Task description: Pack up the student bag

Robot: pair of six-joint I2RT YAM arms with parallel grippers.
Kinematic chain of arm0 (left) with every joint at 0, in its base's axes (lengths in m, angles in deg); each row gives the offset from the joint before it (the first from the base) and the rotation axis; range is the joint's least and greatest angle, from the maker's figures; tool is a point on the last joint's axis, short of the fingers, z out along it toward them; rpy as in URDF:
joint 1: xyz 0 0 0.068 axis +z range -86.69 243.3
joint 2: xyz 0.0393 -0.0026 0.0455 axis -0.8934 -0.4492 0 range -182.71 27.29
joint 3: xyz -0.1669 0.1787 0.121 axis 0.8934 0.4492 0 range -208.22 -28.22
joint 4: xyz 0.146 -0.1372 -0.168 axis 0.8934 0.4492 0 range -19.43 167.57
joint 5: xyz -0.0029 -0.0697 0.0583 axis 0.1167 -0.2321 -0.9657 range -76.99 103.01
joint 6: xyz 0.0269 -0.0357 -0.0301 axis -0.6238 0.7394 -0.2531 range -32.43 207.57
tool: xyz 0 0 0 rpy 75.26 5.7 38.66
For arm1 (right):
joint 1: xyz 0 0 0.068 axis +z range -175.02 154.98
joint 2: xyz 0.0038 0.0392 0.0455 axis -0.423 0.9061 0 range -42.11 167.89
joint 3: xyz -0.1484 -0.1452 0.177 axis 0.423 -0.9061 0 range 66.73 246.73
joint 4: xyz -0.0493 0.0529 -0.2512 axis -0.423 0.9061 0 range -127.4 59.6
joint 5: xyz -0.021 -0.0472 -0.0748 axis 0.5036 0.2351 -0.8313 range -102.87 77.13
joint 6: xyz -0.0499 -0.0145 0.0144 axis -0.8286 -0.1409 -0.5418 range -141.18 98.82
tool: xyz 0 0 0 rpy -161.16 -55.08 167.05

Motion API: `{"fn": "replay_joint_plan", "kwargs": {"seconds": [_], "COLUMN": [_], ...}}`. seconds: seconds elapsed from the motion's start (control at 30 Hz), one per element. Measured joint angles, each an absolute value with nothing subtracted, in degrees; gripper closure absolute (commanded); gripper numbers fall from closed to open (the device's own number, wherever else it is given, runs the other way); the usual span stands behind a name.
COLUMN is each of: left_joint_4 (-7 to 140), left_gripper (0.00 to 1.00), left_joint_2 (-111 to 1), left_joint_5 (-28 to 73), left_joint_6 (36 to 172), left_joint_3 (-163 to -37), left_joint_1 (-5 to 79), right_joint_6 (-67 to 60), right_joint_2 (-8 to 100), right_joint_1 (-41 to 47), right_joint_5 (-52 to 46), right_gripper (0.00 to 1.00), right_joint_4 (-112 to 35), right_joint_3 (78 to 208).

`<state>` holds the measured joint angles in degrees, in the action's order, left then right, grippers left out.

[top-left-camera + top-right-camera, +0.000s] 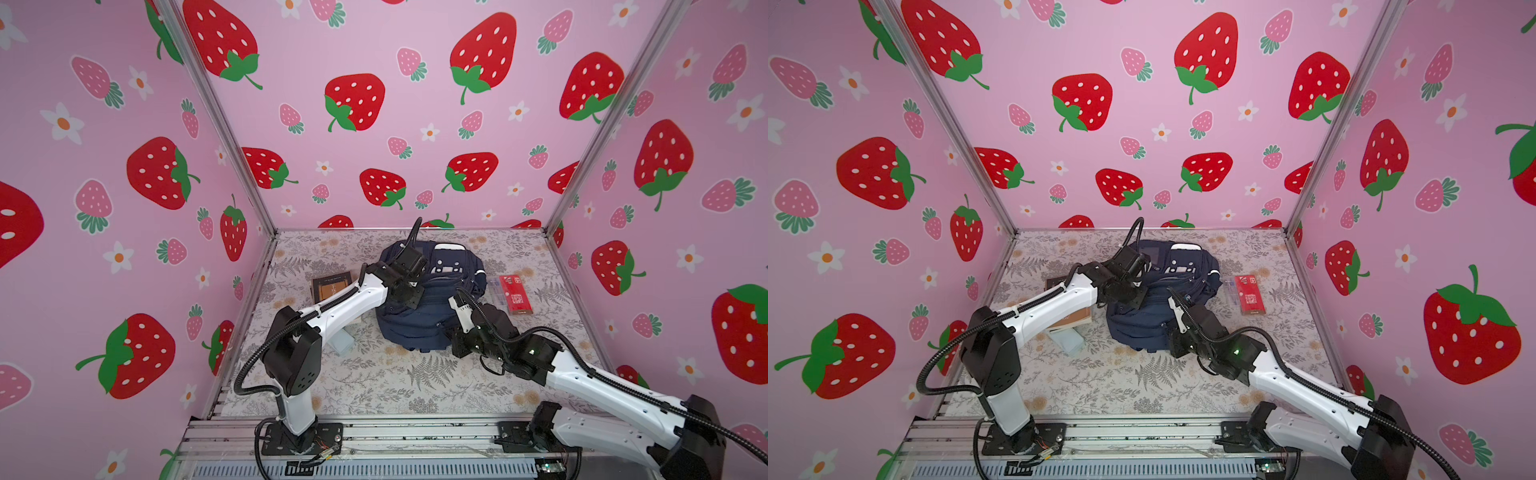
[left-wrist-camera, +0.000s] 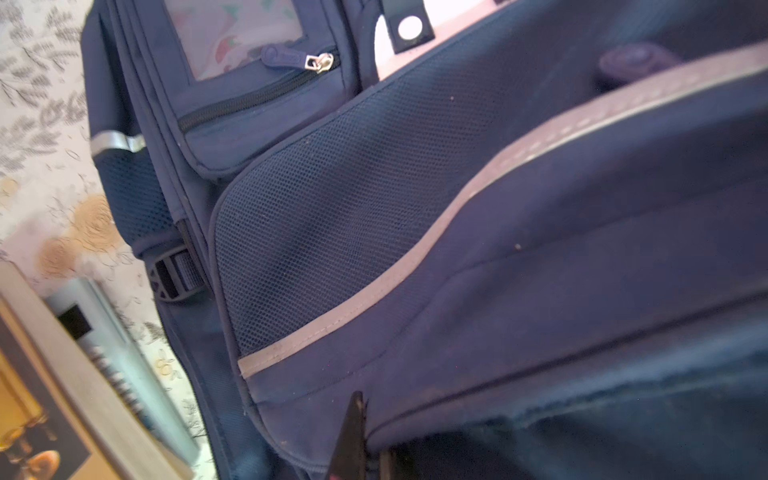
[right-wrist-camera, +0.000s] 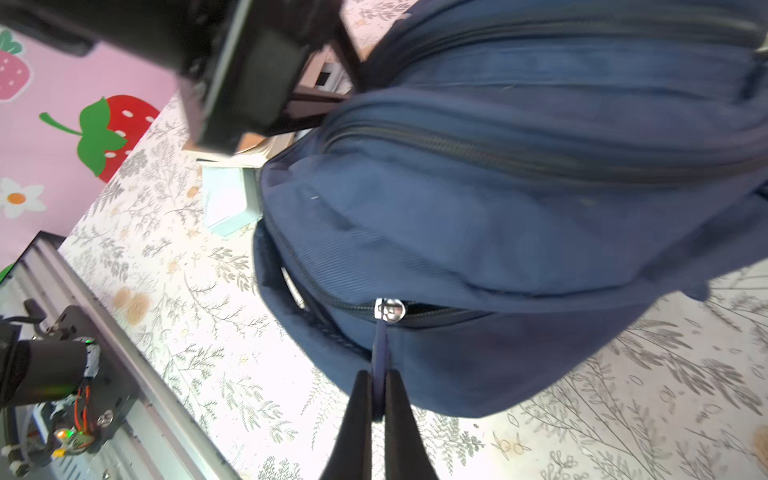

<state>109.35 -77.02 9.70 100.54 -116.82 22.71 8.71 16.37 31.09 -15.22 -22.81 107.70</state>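
Right gripper (image 3: 377,380) pinches zip pull (image 3: 380,345) of student bag (image 3: 498,228); left gripper (image 2: 368,440) pressed together; red box (image 1: 515,295) lettering unreadable

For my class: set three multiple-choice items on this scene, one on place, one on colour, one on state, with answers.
1. In both top views, relative to the bag, the red case lies: A left; B right; C on top.
2. The bag is: A navy; B green; C yellow.
3. The right gripper is: A wide open; B shut on nothing; C shut on the zip pull.
B: case sits to its right. A: dark blue fabric. C: it pinches the pull.
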Motion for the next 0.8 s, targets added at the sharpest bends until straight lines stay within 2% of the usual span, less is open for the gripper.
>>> {"fn": "replay_joint_plan", "kwargs": {"seconds": [0.27, 0.6, 0.8], "left_joint_4": [110.0, 105.3, 98.5], "left_gripper": [1.00, 1.00, 1.00], "left_joint_2": [-79.7, -79.5, -73.5], "left_joint_5": [11.7, 21.2, 25.0], "left_joint_6": [102.9, 113.2, 122.9], "left_joint_3": [-124.0, -122.9, -117.0], "left_joint_1": [21.5, 23.4, 26.0], "right_joint_6": [8.6, 10.8, 10.8], "right_joint_2": [17.6, 27.7, 30.0], "right_joint_1": [34.0, 36.8, 37.5], "right_joint_5": [-15.7, -20.2, -21.9], "right_gripper": [1.00, 1.00, 1.00], "right_joint_4": [-27.4, -36.7, -41.7], "right_joint_3": [107.5, 106.7, 106.7]}}
